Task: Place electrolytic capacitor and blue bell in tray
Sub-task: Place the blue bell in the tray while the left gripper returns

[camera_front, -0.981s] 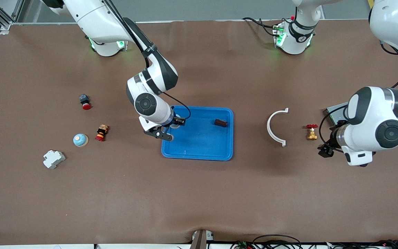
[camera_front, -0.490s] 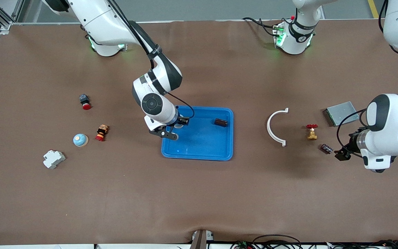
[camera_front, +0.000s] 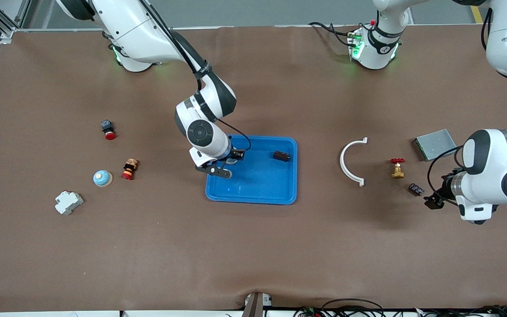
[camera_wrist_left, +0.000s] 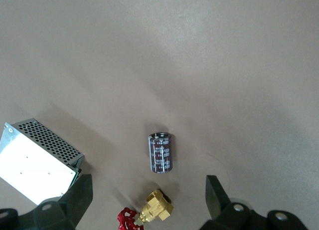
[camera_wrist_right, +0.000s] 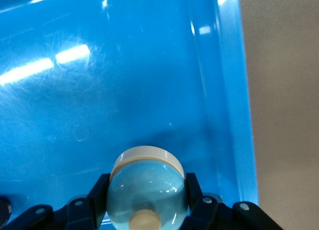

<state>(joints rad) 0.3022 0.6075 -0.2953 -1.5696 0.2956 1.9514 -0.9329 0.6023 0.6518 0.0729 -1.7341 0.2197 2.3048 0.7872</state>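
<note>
Right wrist view only: pale blue glossy dome-shaped bell [camera_wrist_right: 147,190] with a cream base ring and a cream button, clamped between the right gripper [camera_wrist_right: 147,202]'s dark fingers [camera_wrist_right: 97,197], which are closed against its sides. It hangs over the bright blue shallow plastic tray [camera_wrist_right: 229,90], near the raised rim at the right arm's end. In the front view the bell [camera_front: 231,160] is mostly hidden by the gripper [camera_front: 227,165].

Left wrist view only: dark maroon cylindrical electrolytic capacitor [camera_wrist_left: 161,152] with printed lettering, lying on its side on the brown worktop [camera_wrist_left: 174,55]. It sits between the two spread fingers [camera_wrist_left: 79,197] of the left gripper [camera_wrist_left: 147,200], touching neither; the gripper hovers above it, wide open and holding nothing. Just beside the capacitor: small brass valve with a red handwheel [camera_wrist_left: 147,215]. Near it: silver perforated metal box [camera_wrist_left: 37,160].

Front view only: the capacitor [camera_front: 416,189] lies well apart from the tray [camera_front: 253,193], toward the left arm's end. A dark brown small block [camera_front: 281,156] lies inside the tray. White curved plastic clamp [camera_front: 351,161] lies between the tray and the valve [camera_front: 397,167]. Toward the right arm's end: second pale blue dome bell on a tan base [camera_front: 102,178], red-and-yellow push-button switch [camera_front: 129,169], black switch with a red cap [camera_front: 108,129], white plastic circuit breaker [camera_front: 68,202].
</note>
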